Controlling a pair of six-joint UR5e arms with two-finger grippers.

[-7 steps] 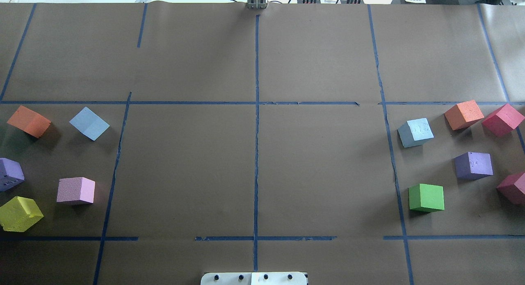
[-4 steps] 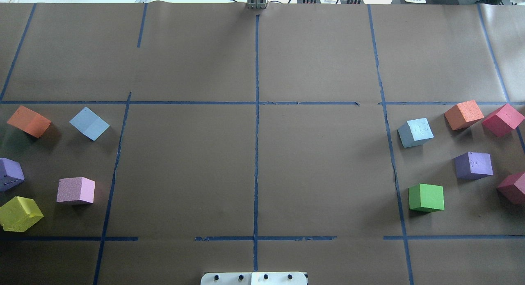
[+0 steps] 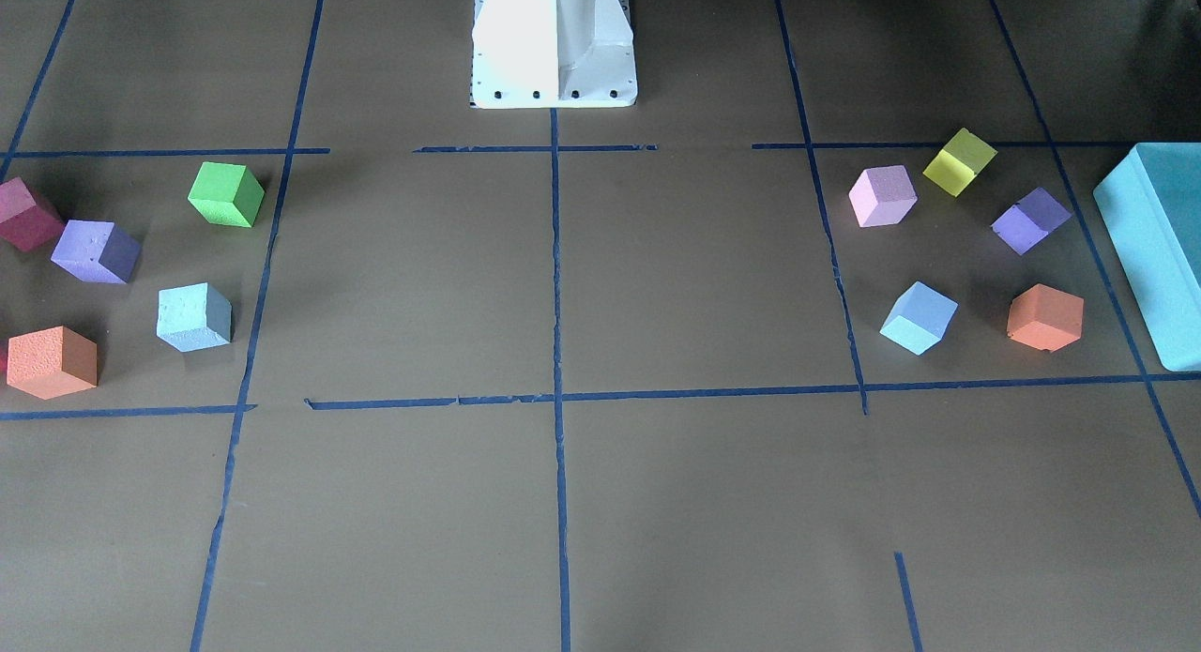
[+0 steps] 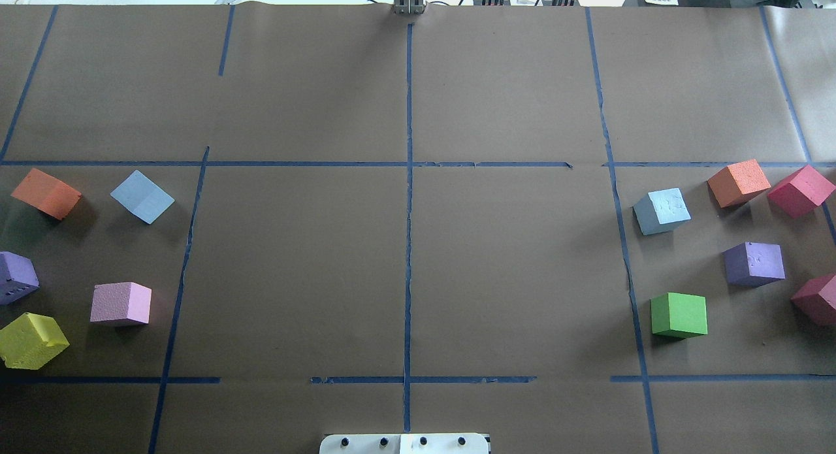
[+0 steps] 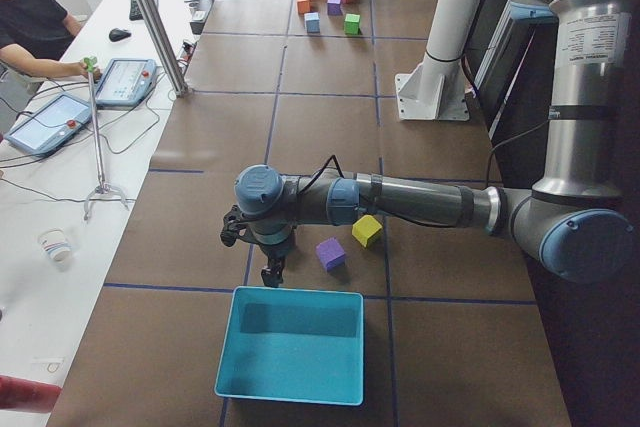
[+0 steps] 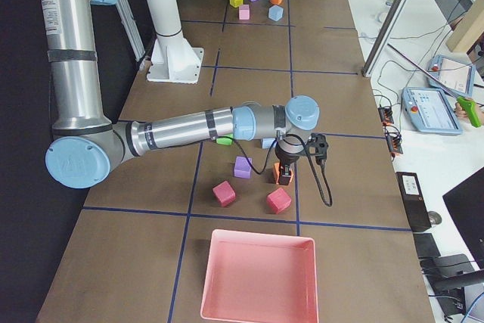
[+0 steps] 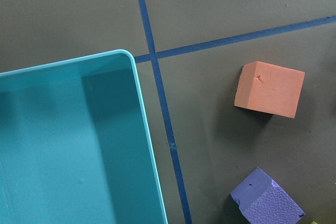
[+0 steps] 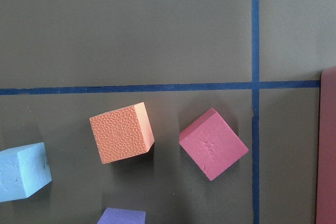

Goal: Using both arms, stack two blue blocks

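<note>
Hovering wide of both blue blocks, my two grippers hang out toward opposite ends of the table.

One blue block (image 4: 142, 196) sits on the brown paper out to the left of the white pedestal base (image 3: 554, 42), and the other blue block (image 4: 661, 211) sits out to the pedestal's right. The two are well apart, each on the paper, and I am touching neither. My left gripper (image 5: 270, 269) hangs farther left of the pedestal than its block, near the rim of the teal box (image 5: 290, 390), and my wrist camera looks down on the left orange cube (image 7: 269, 88) and a purple cube (image 7: 265, 200). My right gripper (image 6: 283, 177) hangs farther right of the pedestal, above the right orange cube (image 8: 122, 132), which lies beside a crimson cube (image 8: 213, 144). Whether either pair of fingers is spread or closed I cannot tell, since only the side views show them.
</note>
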